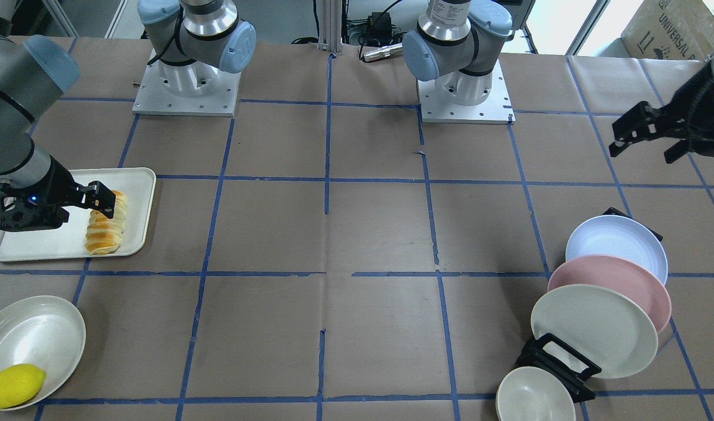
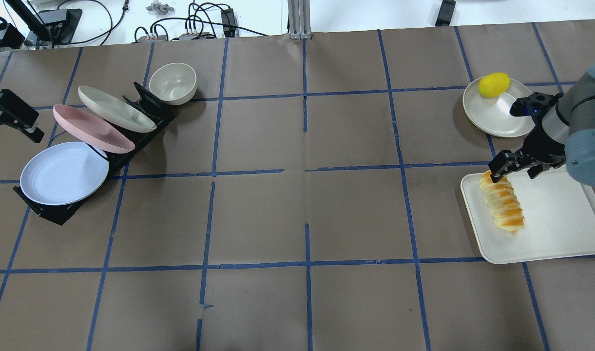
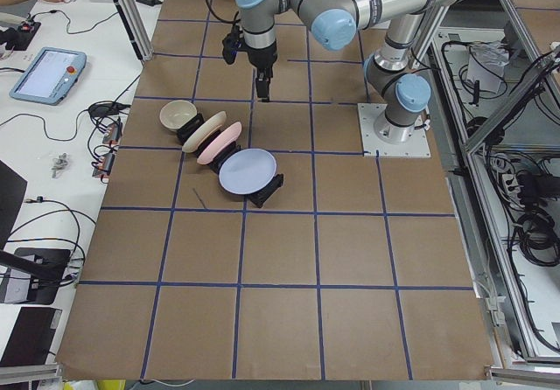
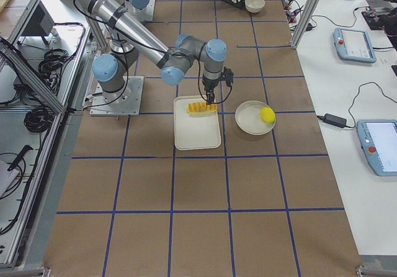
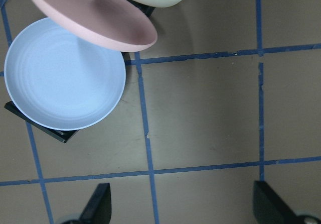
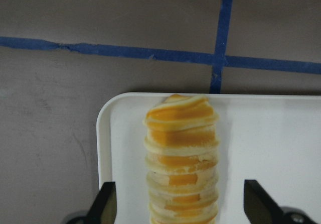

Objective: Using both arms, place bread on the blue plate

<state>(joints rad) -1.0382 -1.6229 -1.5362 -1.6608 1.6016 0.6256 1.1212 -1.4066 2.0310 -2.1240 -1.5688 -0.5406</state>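
Observation:
The bread [image 2: 503,202] is a segmented golden loaf lying on a white tray [image 2: 555,229]; it also shows in the front view [image 1: 106,225] and the right wrist view [image 6: 181,153]. My right gripper [image 2: 516,170] is open and sits over the loaf's far end, one finger on each side with a gap to the crust [image 6: 180,204]. The blue plate [image 2: 63,173] leans in a black rack at the other end of the table [image 1: 617,240]. My left gripper [image 2: 5,119] is open and empty, hovering beside the rack, with the plate up-left of it in its wrist view [image 5: 62,78].
A pink plate [image 2: 90,127] and a cream plate [image 2: 114,108] lean in the same rack behind the blue one, with a small cream bowl [image 2: 173,83] at its far end. A yellow lemon [image 2: 493,84] lies in a white dish [image 2: 497,117] beyond the tray.

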